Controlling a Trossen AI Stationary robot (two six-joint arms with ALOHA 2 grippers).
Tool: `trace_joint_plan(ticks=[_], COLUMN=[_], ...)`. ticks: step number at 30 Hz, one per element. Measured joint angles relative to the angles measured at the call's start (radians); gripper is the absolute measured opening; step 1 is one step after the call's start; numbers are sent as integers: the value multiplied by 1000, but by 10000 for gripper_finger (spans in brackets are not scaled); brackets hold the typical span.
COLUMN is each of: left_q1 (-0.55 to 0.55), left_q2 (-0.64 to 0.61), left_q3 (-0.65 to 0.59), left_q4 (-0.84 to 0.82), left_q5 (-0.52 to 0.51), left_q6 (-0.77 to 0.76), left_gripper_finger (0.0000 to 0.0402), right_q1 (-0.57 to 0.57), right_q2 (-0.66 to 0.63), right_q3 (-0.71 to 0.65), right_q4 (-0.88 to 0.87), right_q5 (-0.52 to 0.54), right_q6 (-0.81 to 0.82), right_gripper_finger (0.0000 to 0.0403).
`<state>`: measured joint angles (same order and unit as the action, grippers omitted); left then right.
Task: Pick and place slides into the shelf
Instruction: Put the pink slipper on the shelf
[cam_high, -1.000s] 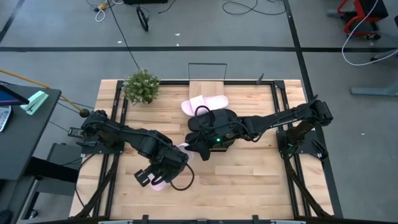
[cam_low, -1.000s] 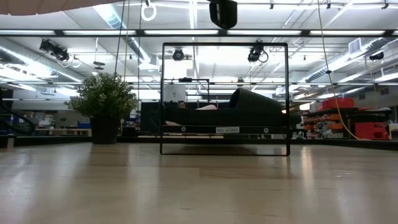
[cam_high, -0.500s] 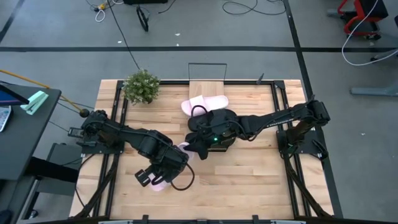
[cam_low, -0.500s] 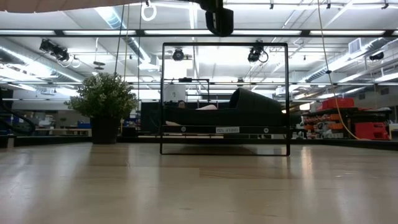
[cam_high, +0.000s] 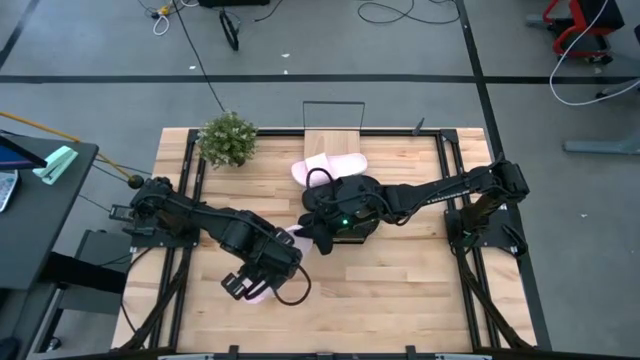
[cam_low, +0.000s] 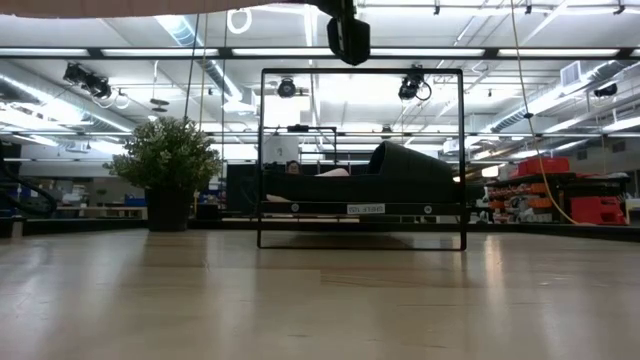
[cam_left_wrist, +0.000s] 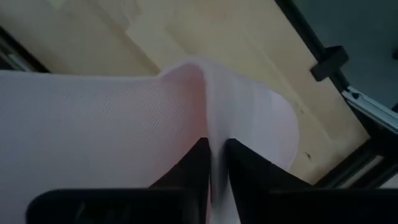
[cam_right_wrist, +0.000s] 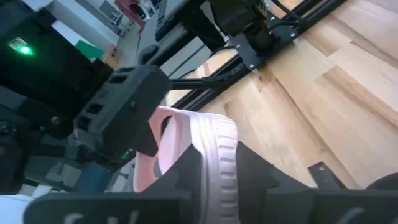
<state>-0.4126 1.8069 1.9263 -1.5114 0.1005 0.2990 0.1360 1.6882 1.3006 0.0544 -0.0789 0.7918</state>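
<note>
Slatted light wood forms the surface (cam_high: 400, 280), with a potted plant (cam_high: 228, 138) at its far left corner and the shelf (cam_high: 330, 143) at the middle of the far edge. One pale pink slide (cam_high: 330, 165) already lies at the shelf. At least one black slide (cam_high: 350, 188) sits just beside it, partly hidden under the right arm. The low view shows a black slide (cam_low: 400, 172) resting on the shelf board (cam_low: 360, 209).

Over the last second the right arm has held almost still. The right gripper (cam_high: 318, 238) now meets the far end of a second pale pink slide (cam_high: 295, 237), which is held up over the middle of the surface. In the right wrist view its jaws are pressed against the ribbed sole edge of that slide (cam_right_wrist: 211, 143), one finger (cam_right_wrist: 180, 177) on each side. The left gripper (cam_right_wrist: 124, 102) is visible on the slide's near end. The left wrist view shows the left fingers (cam_left_wrist: 198, 165) close together with a thin fold of pink material (cam_left_wrist: 93, 124) pinched between them. From above, the left gripper (cam_high: 238, 287) sits toward the near left.

Both arms therefore grip the same slide at once. This reads as a hand-over: the right arm, which is nearer the shelf, appears to be taking the slide. The likely next step is for the left jaws to let go, and pulling before they do could twist the soft slide.
</note>
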Motion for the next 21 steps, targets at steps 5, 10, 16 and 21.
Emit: trace_joint_plan(ticks=[5,10,16,21], left_q1=[0,7,14,38], left_q2=[-3,-27,-91,-168], left_q3=[2,2,2,2], left_q4=[-40,-59,-59,-59], left_q5=[-75,-193,-328,-478], left_q6=[-61,-129,-204,-342], left_gripper_finger=[87,114,140,152], right_q1=[-2,-10,-39,-104], right_q2=[0,0,-24,-82], right_q3=[0,-1,-1,-1], right_q4=[-33,-77,-78,-81], right_q5=[-2,-26,47,106], right_q6=[1,14,11,-7], right_gripper_finger=[64,64,63,62])
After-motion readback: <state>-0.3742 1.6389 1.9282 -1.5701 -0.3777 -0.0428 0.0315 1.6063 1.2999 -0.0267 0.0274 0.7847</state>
